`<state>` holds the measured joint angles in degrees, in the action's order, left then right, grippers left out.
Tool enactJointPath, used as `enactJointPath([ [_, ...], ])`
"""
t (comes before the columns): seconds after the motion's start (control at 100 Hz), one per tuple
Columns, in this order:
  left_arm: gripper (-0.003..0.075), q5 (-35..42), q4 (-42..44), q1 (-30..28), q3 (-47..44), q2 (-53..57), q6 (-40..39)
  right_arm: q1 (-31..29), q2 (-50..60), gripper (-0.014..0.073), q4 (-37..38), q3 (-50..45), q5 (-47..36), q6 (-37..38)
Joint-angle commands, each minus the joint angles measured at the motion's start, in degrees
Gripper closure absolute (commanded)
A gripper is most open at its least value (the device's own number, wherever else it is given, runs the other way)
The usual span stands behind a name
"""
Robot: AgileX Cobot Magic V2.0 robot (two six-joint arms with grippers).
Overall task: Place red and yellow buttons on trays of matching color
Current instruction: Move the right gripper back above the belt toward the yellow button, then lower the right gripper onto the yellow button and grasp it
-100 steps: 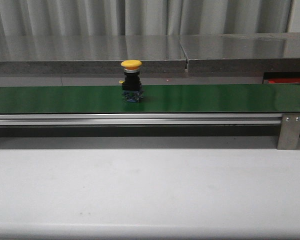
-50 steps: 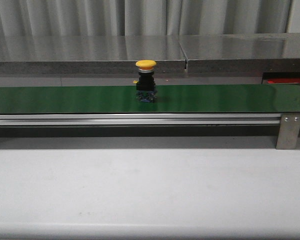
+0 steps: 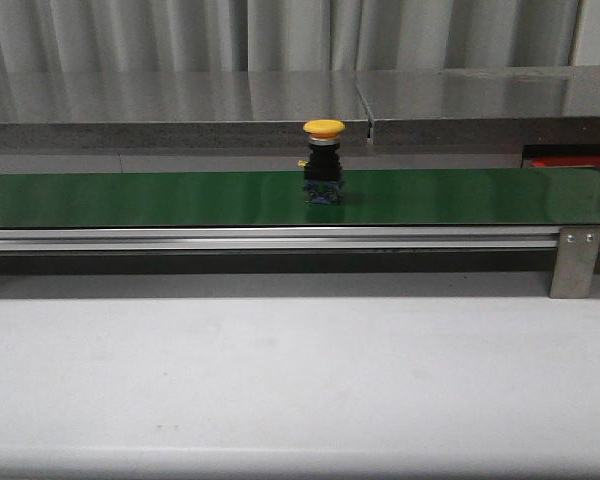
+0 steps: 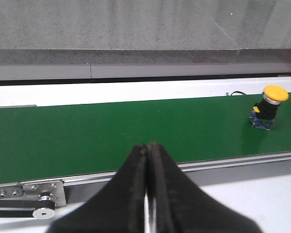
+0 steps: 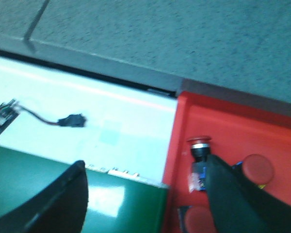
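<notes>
Yellow button point(image 3: 323, 162) stands upright on the green conveyor belt point(image 3: 130, 198), beyond the white bench point(image 3: 300, 380). We note the left pincer point(image 4: 147, 148) with its jaws pressed together, empty, above the belt's near rail, well apart from the button. We record the right pincer point(image 5: 145, 170) spread apart over the red tray point(image 5: 223, 126), where red buttons point(image 5: 200, 148) sit.

L fingers point(image 4: 136, 194): matte black, tapered, ribbed inner pads. R fingers point(image 5: 63, 199): black, smooth, rounded, blurry.
</notes>
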<state>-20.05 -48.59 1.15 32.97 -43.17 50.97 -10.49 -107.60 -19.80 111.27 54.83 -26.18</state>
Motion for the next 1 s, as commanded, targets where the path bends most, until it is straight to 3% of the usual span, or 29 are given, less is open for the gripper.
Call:
enactJointPath([
  [0.0, 0.0739, 2.8, -1.7, 0.5, 1.6, 0.0, 0.2, 1.9, 7.7, 0.0082, 0.7, -3.7, -3.7, 0.3],
  [0.29, 0.0739, 2.8, -1.7, 0.5, 1.6, 0.0, 0.2, 6.6, 19.6, 0.0082, 0.4, -23.4, -8.0, 0.3],
  [0.57, 0.0739, 2.8, -1.7, 0.5, 1.6, 0.0, 0.2, 9.9, 22.7, 0.0082, 0.4, -38.8, -13.1, 0.3],
  [0.99, 0.0739, 2.8, -1.7, 0.5, 1.6, 0.0, 0.2, 17.5, 19.8, 0.0066, -0.2, -42.5, -20.3, 0.3],
])
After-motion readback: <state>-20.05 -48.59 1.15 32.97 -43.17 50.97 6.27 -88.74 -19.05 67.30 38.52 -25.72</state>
